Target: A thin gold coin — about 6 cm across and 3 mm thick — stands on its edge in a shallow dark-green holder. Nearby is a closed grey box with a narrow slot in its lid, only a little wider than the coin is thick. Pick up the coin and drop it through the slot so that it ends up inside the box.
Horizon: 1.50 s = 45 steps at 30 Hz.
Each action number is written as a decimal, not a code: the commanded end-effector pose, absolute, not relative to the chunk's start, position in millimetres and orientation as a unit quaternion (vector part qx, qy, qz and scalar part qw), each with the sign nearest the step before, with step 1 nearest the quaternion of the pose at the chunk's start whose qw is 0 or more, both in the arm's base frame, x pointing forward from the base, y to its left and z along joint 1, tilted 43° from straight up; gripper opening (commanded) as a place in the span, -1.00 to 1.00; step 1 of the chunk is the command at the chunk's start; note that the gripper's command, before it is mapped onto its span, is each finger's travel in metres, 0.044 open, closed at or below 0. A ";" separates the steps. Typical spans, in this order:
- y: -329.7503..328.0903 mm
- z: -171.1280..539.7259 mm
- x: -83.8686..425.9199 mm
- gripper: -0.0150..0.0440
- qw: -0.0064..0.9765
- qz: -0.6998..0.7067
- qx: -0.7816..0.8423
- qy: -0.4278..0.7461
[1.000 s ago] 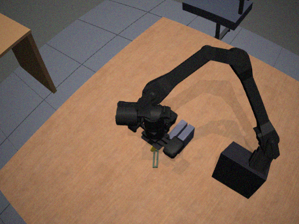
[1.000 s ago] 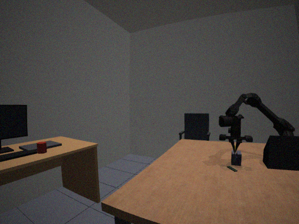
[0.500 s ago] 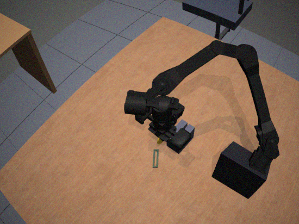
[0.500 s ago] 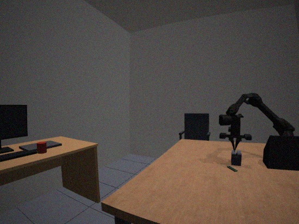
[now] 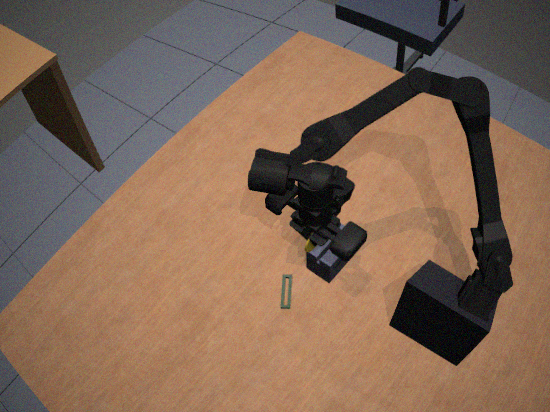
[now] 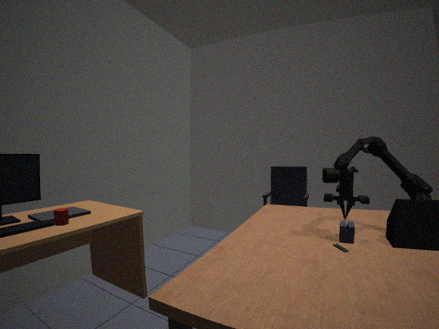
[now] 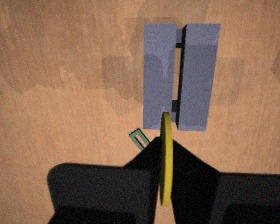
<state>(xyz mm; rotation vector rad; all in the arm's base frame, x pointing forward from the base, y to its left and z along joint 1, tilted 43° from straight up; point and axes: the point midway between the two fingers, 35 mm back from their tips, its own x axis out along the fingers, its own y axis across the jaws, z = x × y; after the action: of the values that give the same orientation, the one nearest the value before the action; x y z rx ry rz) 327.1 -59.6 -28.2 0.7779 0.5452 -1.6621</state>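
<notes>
My gripper is shut on the gold coin, which stands on edge between the fingertips. The grey box stands on the table, its slot running lengthwise along the lid. In the wrist view the coin is nearly parallel to the slot, with its far tip at the near end of the box and slightly left of the slot line. In the exterior view the fingertips are just above the box. The green holder is empty beside the box.
The black base block of the arm stands to the right of the box. A chair is behind the table. A second desk with a red mug is off to the left.
</notes>
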 end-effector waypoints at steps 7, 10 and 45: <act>-78.8 -13.1 313.4 -0.49 0.575 -0.713 0.327 0.233; -83.7 -8.6 309.8 -0.49 0.575 -0.713 0.326 0.233; -90.6 -5.7 303.7 -0.49 0.578 -0.710 0.325 0.237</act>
<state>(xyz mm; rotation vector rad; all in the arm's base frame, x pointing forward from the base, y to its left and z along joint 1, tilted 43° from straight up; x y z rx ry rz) 307.2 -89.7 -4.6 0.7716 0.5479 -1.6575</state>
